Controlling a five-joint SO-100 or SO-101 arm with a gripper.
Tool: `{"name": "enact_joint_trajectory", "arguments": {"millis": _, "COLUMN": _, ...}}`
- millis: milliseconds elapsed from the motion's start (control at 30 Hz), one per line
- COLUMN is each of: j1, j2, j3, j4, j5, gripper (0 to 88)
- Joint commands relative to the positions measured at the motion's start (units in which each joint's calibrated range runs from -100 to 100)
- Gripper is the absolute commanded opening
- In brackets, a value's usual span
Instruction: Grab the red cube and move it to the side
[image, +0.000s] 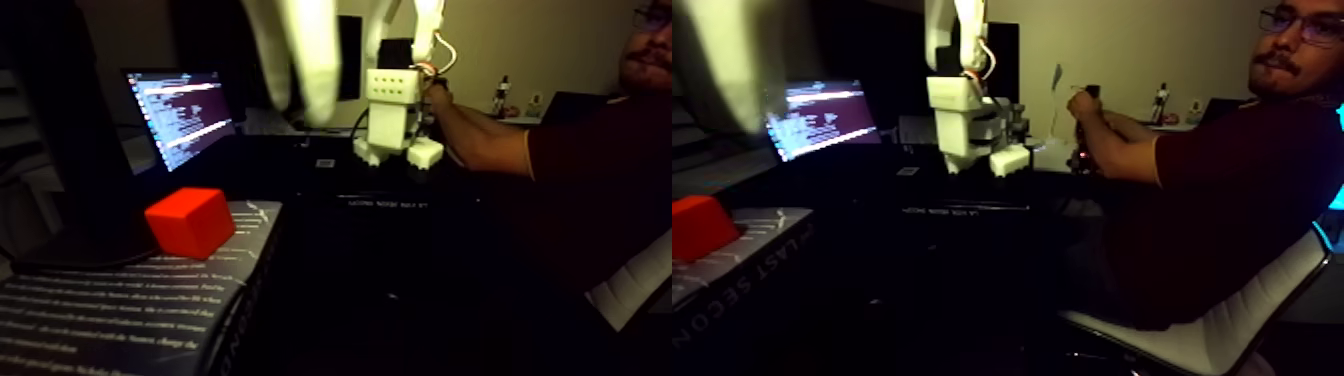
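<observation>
The arm (392, 115) is built of white boxy plastic segments, a row of small holes is seen on one block, and thin orange and white cables (440, 55) are looped beside its upper link.

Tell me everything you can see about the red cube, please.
The red cube is small, bright red-orange, with smooth unmarked faces and a matte, plastic-like look. It sits slightly turned on the printed cover of a dark book, near its upper edge. Nothing else touches it. In the right half of the picture the frame edge cuts it off.
</observation>
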Motion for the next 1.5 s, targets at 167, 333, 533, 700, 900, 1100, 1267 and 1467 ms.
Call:
{"name": "enact_joint_trajectory", "arguments": {"millis": 167, "j1": -13.69, "j2": -15.66, "j3": 2.76, "j4": -2.34, "j5": -13.5, "gripper": 27.8}}
{"name": "enact_joint_trajectory", "arguments": {"millis": 333, "j1": -22.85, "j2": -24.99, "j3": 9.47, "j4": -5.8, "j5": -25.1, "gripper": 11.7}}
{"name": "enact_joint_trajectory", "arguments": {"millis": 533, "j1": -27.01, "j2": -36.84, "j3": 24.98, "j4": -11.8, "j5": -32.66, "gripper": 0.7}}
{"name": "enact_joint_trajectory", "arguments": {"millis": 700, "j1": -27.76, "j2": -51.96, "j3": 46.21, "j4": -22.95, "j5": -33.03, "gripper": 0.6}}
{"name": "enact_joint_trajectory", "arguments": {"millis": 900, "j1": -27.76, "j2": -69.78, "j3": 67.52, "j4": -30.89, "j5": -38.59, "gripper": 0.6}}
{"name": "enact_joint_trajectory", "arguments": {"millis": 1100, "j1": -27.68, "j2": -81.54, "j3": 78.68, "j4": -29.88, "j5": -38.86, "gripper": 0.6}}
{"name": "enact_joint_trajectory", "arguments": {"millis": 1267, "j1": -27.43, "j2": -87.59, "j3": 84.58, "j4": -29.62, "j5": -39.67, "gripper": 0.6}}
{"name": "enact_joint_trajectory", "arguments": {"millis": 1467, "j1": -27.59, "j2": -91.04, "j3": 85.76, "j4": -28.27, "j5": -39.46, "gripper": 0.6}}
